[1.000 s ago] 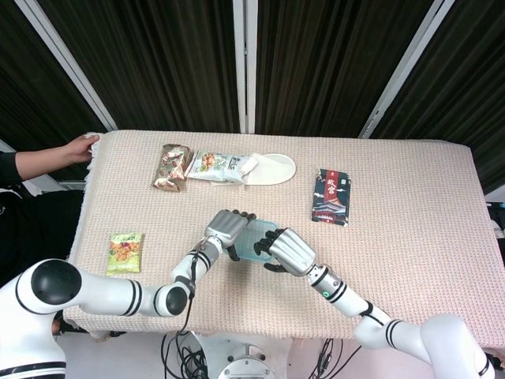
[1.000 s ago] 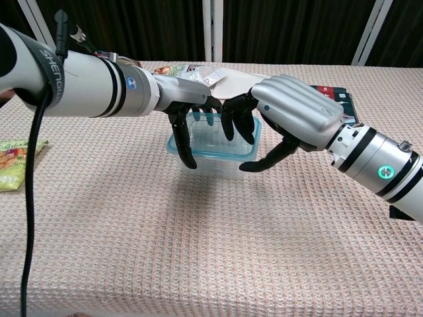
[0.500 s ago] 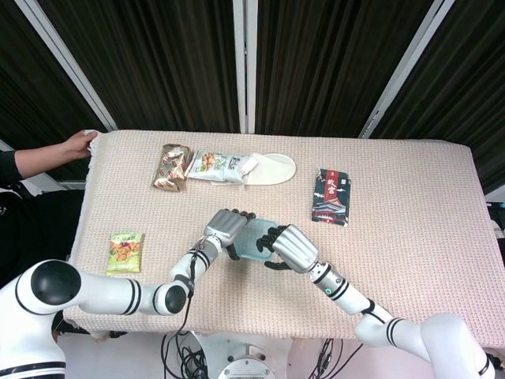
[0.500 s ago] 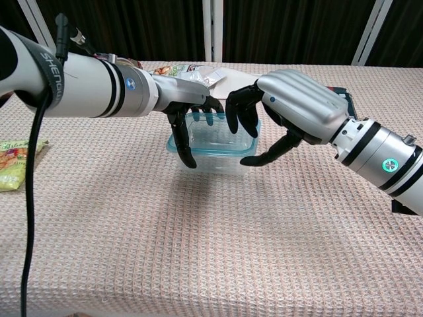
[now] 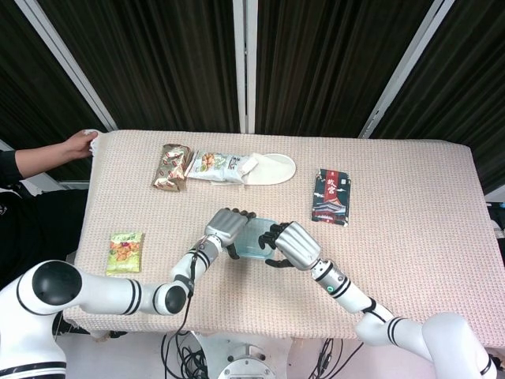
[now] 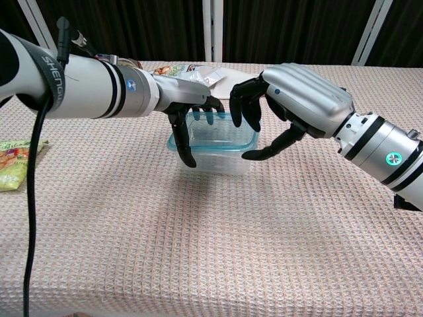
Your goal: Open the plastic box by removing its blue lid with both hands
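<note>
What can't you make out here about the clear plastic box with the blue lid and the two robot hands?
- Head view: the clear plastic box with the blue lid is partly covered by the left hand and right hand, so the lid's seating is hidden.
- Chest view: whether the right hand's fingertips touch the rim is unclear.
- Chest view: the box's far side sits behind both hands.

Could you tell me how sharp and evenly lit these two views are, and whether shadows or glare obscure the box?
Head view: sharp, even light, dark curtains behind; the plastic box is small and half hidden by both hands. Chest view: crisp, soft shadow under the box, mild sheen on the right hand, no hiding glare.
</note>
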`<state>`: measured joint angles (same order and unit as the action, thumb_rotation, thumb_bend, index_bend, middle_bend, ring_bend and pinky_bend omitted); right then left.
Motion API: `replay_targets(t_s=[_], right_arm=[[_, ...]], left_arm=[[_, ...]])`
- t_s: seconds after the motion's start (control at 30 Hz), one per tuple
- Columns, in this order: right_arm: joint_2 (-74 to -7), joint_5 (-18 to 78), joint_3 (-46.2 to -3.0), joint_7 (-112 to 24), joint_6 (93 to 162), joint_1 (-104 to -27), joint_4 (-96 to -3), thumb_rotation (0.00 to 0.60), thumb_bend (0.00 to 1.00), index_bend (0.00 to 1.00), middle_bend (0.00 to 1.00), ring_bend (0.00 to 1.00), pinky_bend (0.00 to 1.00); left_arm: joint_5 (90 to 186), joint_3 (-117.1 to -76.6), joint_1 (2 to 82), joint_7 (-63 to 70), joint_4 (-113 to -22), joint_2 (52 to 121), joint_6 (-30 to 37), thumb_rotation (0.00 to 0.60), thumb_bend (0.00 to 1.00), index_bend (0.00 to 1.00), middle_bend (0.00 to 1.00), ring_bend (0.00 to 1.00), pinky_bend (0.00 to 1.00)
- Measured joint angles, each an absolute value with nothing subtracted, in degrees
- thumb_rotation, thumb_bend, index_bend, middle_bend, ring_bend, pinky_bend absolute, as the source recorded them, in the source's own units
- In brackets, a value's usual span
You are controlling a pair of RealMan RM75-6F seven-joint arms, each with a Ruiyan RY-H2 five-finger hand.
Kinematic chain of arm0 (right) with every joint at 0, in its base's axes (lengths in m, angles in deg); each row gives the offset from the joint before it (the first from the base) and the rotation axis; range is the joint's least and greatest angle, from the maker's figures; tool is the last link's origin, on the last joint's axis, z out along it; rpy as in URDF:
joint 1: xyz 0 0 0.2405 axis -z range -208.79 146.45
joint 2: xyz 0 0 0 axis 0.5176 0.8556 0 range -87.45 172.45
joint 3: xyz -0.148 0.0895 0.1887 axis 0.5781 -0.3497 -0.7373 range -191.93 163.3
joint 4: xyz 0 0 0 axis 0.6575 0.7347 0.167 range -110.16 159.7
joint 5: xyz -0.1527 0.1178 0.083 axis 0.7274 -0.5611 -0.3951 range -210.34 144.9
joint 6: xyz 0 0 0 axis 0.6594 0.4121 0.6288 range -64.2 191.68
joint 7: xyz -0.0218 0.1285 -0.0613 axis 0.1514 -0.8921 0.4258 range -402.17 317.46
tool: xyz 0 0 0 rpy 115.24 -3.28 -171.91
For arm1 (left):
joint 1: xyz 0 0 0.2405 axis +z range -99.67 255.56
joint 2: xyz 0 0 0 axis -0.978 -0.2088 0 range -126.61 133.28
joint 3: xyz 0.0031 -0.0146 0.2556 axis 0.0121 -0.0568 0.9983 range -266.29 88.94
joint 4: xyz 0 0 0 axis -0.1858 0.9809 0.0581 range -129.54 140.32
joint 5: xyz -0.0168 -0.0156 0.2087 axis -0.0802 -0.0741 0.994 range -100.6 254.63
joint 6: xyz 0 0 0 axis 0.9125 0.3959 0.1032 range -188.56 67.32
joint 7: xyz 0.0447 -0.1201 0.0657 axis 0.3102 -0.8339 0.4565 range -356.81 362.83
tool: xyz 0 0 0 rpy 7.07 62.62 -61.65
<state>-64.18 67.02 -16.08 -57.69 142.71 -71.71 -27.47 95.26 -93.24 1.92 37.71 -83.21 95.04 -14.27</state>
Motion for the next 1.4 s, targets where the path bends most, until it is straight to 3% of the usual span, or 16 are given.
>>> replay_targets(t_s=[0.27,0.83,1.0,1.4], right_arm=[[-64.44,66.73,-16.25,-57.88,142.68,-71.95,-26.88,0.600,0.02,0.56,0.66,0.56,0.75],[-66.01,66.86,-17.01,-58.45,145.08,-72.63,-23.73,0.600,0.22,0.56,0.67,0.57,0.75],[-66.66,67.06,-17.00,-57.82,145.42,-72.90,-22.66,0.600,0.31,0.56,0.67,0.57,0.75],[-67.96,67.45,-16.83,-57.13,146.96,-73.22,-20.11,0.600,0.40,0.57,0.67,0.58,0.74]], left_arm=[[95.49,-93.31,1.88,37.78,-83.58,94.61,-14.63,0.600,0.00,0.17,0.27,0.18,0.21],[96.68,-93.48,2.54,36.01,-85.64,92.57,-15.49,0.600,0.00,0.17,0.27,0.18,0.21],[97.21,-93.40,2.75,35.24,-86.22,91.91,-16.17,0.600,0.00,0.12,0.26,0.18,0.21],[99.34,-93.18,3.35,33.44,-87.72,90.28,-16.79,0.600,0.00,0.04,0.19,0.14,0.21]])
